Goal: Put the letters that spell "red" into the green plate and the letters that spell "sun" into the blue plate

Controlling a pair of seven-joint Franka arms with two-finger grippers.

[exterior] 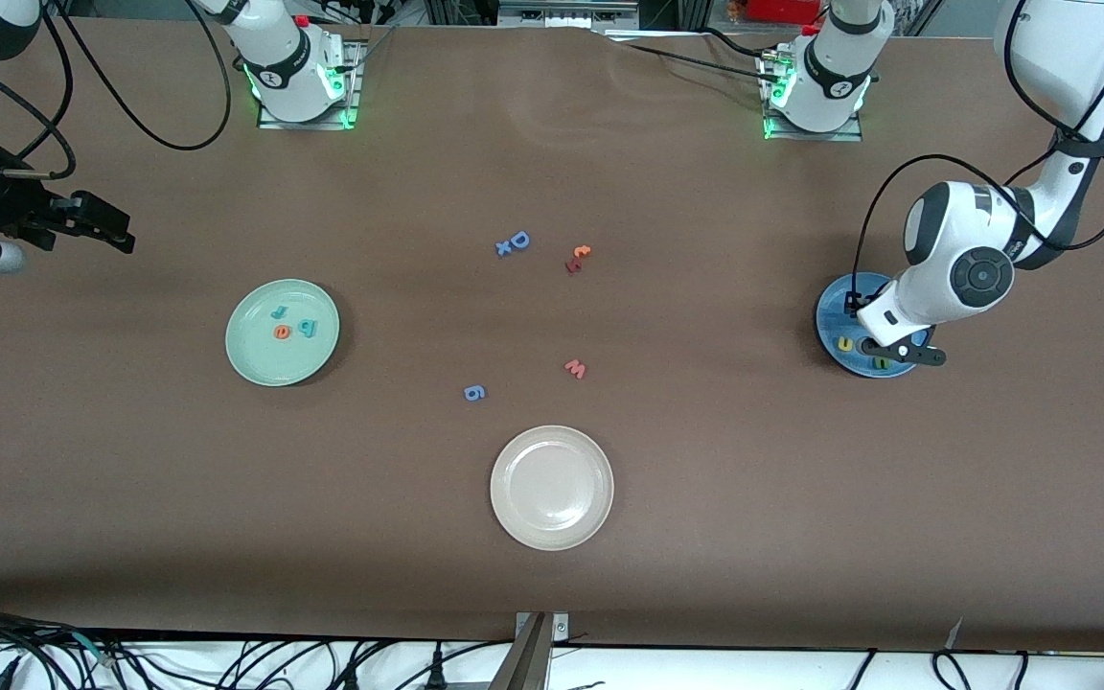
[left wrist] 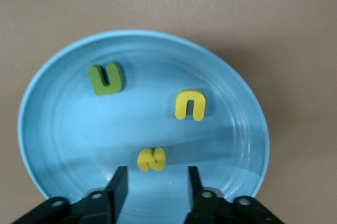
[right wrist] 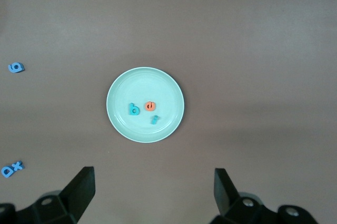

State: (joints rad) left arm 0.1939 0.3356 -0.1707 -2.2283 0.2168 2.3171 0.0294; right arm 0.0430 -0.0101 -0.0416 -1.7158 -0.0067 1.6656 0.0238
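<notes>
The blue plate point(exterior: 835, 302) lies at the left arm's end of the table. On the blue plate point(left wrist: 63, 129) rest the green n point(left wrist: 107, 78), the yellow u point(left wrist: 190, 105) and the yellow s point(left wrist: 151, 159). My left gripper point(left wrist: 156, 179) hovers low over this plate, open, with nothing between its fingers; the s lies just past the tips. The green plate point(exterior: 255, 362) holds the teal r point(exterior: 279, 311), orange e point(exterior: 282, 333) and teal d point(exterior: 308, 328). My right gripper point(exterior: 102, 222) waits open in the air at the right arm's end, looking down at the green plate point(right wrist: 158, 84).
A beige-white plate point(exterior: 552, 517) sits nearest the front camera, mid-table. Loose letters lie in the middle: a blue D with x point(exterior: 514, 242), a red and orange pair point(exterior: 577, 259), a pink w point(exterior: 575, 368) and a blue g point(exterior: 474, 392).
</notes>
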